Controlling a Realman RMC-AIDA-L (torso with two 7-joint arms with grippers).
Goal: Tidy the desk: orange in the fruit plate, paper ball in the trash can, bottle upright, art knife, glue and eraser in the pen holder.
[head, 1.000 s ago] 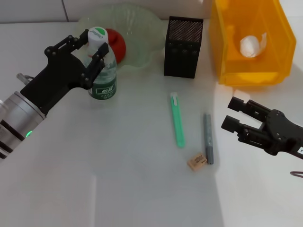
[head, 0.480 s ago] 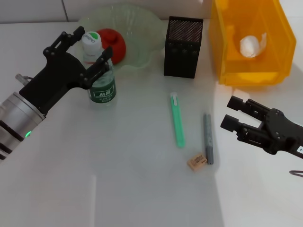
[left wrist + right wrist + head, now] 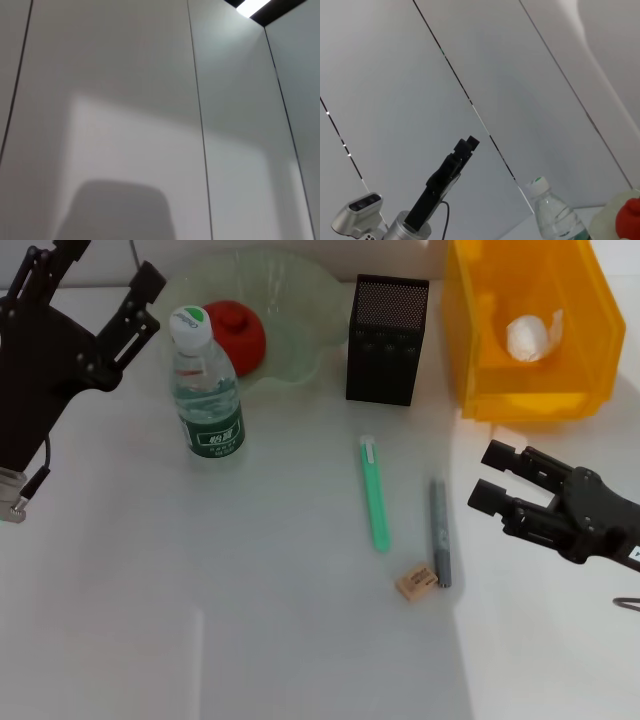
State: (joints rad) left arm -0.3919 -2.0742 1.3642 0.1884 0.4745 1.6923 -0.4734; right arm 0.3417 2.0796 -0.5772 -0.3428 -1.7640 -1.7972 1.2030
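Observation:
The clear bottle with a green label stands upright on the white table, free of any grip; it also shows in the right wrist view. My left gripper is open, raised above and to the left of the bottle. A red-orange fruit lies in the glass fruit plate. The paper ball lies in the yellow bin. The green art knife, grey glue stick and tan eraser lie on the table. My right gripper is open, just right of the glue stick.
The black mesh pen holder stands between the plate and the yellow bin. The left wrist view shows only wall panels. The right wrist view shows my left arm raised before the wall.
My left gripper has let go of the bottle and risen up and to the left. The bottle stays standing upright. The right arm has not moved.

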